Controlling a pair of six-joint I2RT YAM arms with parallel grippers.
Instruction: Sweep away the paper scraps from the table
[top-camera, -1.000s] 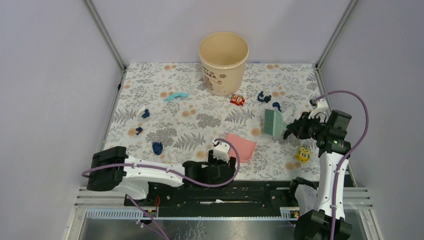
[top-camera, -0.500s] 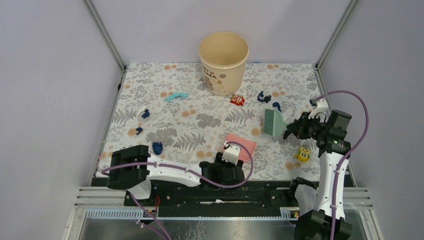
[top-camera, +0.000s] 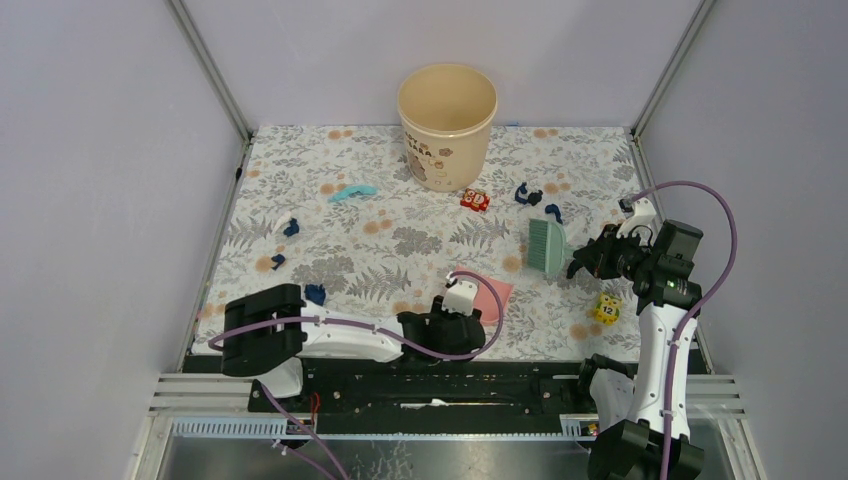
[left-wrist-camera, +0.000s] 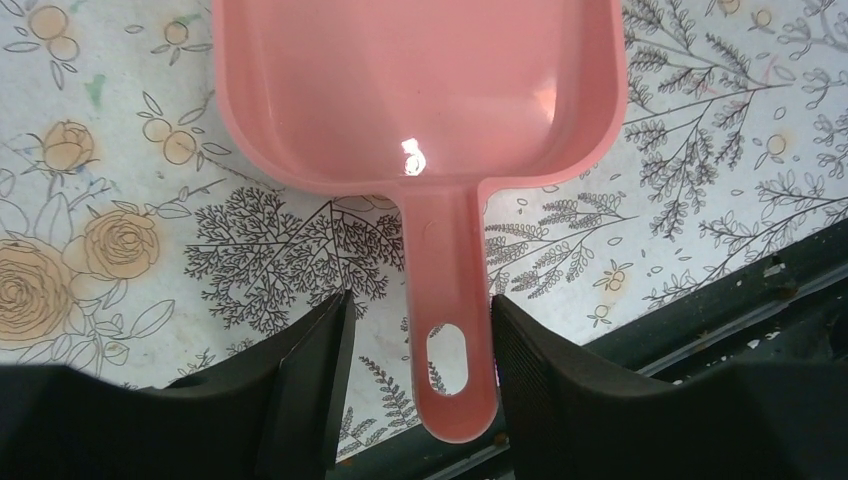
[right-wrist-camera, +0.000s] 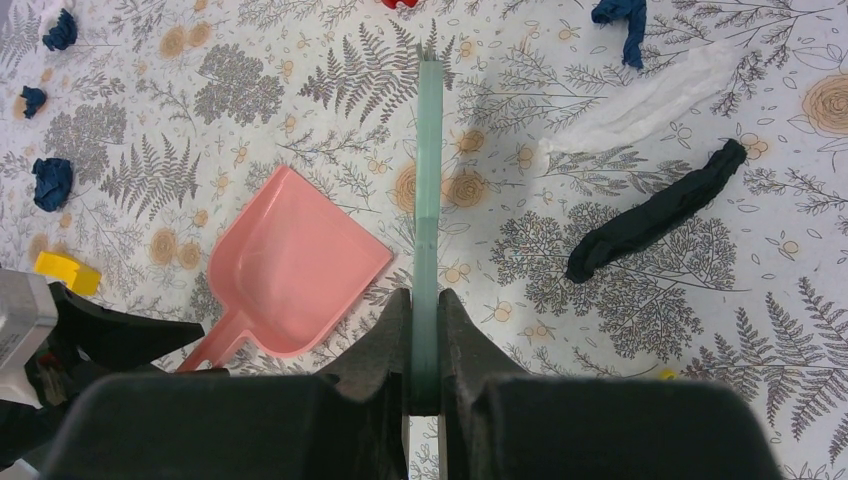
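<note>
Left gripper (left-wrist-camera: 418, 305) straddles the pink dustpan handle (left-wrist-camera: 445, 260), jaws spread; we cannot confirm contact. Right gripper (right-wrist-camera: 425, 300) clamps the green brush (right-wrist-camera: 428, 170) for sweeping.

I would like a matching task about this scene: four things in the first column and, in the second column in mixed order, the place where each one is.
Things
1. pink dustpan
2. green brush
3. beige bucket
4. yellow cube

Places
A. at the far edge of the table
B. clamped in the right gripper
C. lying flat, its handle inside the open left gripper
D. near the right edge of the table, close to the right arm

Pairs: 1-C, 2-B, 3-A, 4-D
</note>
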